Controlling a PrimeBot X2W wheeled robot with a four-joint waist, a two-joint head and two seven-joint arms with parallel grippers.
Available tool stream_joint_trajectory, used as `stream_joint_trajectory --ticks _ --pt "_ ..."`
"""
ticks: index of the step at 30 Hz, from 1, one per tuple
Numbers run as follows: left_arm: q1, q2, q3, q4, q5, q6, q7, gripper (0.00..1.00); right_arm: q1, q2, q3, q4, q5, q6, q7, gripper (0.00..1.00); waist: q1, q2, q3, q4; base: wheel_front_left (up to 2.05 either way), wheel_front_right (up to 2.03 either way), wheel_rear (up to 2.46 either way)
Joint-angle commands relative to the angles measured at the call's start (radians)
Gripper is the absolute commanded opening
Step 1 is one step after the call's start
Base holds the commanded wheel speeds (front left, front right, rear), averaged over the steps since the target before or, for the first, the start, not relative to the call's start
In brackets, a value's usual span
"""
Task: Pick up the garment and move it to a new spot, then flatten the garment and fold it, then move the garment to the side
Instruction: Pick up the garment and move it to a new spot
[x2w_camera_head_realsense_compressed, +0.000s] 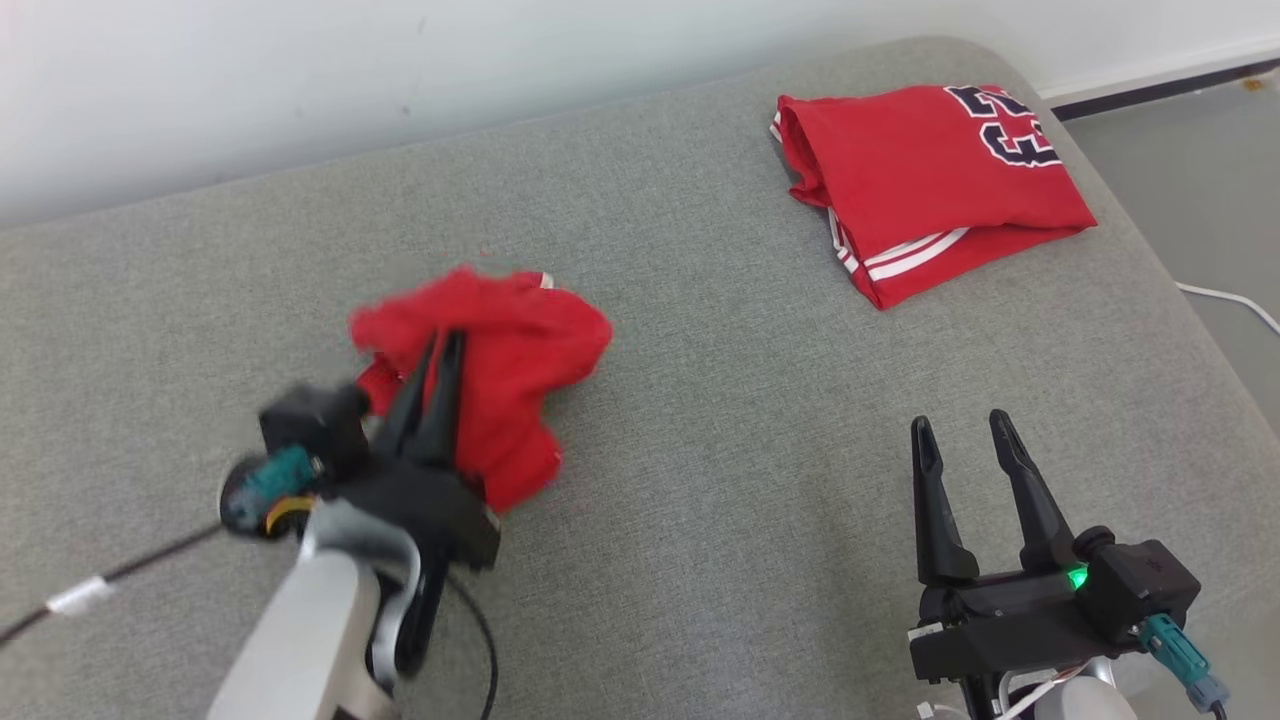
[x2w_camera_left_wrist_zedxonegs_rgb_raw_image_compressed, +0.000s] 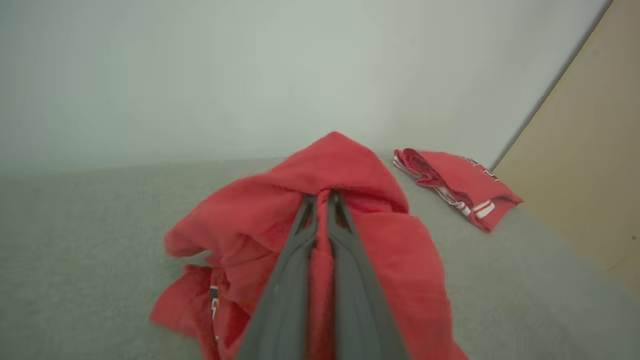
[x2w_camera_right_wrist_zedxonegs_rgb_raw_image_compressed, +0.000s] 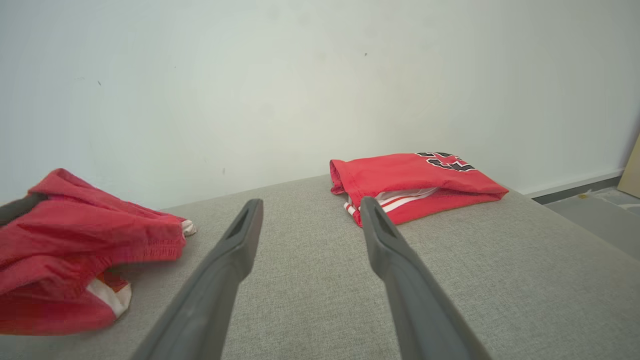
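Two red items: crumpled garment clenched in left gripper jaws; folded jersey well apart; right gripper jaws spread, empty.

A grey fabric bed with a rounded far right corner stands against a pale wall. A folded red jersey with white stripes and dark numerals lies flat near that corner. Well apart from it, towards the left, a bunched red garment sits with its lower folds seemingly touching the fabric. A black cable with a white tag lies across the near left.
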Motion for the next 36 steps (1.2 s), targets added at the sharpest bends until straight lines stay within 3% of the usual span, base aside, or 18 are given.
stream_joint_trajectory --ticks 1,10,21,22,23,24,30,36 --pt "0.020 0.004 -0.008 0.031 0.012 -0.005 -0.022 0.00 -0.005 0.004 -0.001 0.005 0.007 -0.003 0.000 1.00 0.0000 0.0000 0.002 -0.001 0.00 0.00 0.00" --pt "0.059 -0.054 -0.064 0.196 -0.019 -0.050 -0.087 0.00 0.008 0.004 -0.002 0.017 -0.006 -0.003 0.000 1.00 0.0000 0.0000 -0.033 0.021 0.00 0.00 0.00" --pt "0.056 -0.095 -0.193 0.260 -0.050 -0.075 -0.118 0.00 0.036 0.004 0.000 0.030 -0.018 -0.003 0.000 1.00 0.0000 0.0000 -0.097 0.059 0.00 0.00 0.00" --pt "0.058 -0.095 -0.202 0.266 -0.051 -0.075 -0.120 0.20 0.038 0.003 -0.002 0.030 -0.018 -0.003 0.000 1.00 0.0000 0.0000 -0.102 0.062 0.00 0.00 0.00" --pt "0.057 -0.096 -0.215 0.268 -0.043 -0.075 -0.121 0.90 0.041 0.004 -0.003 0.030 -0.019 -0.003 0.000 1.00 0.0000 0.0000 -0.106 0.065 0.00 0.00 0.00" --pt "0.058 -0.097 -0.224 0.268 -0.038 -0.076 -0.125 1.00 0.044 0.003 -0.006 0.030 -0.020 -0.003 0.000 1.00 0.0000 0.0000 -0.111 0.069 0.00 0.00 0.00" --pt "0.081 -0.093 -0.191 0.191 -0.024 -0.045 -0.138 1.00 0.068 0.003 -0.019 0.029 -0.029 -0.003 0.000 1.00 0.0000 0.0000 -0.146 0.102 0.00 0.00 0.00" --pt "0.170 -0.039 -0.043 0.009 0.058 0.027 -0.137 1.00 0.086 0.003 -0.028 0.023 -0.035 -0.003 0.000 1.00 0.0000 0.0000 -0.177 0.142 0.00 0.00 0.00"
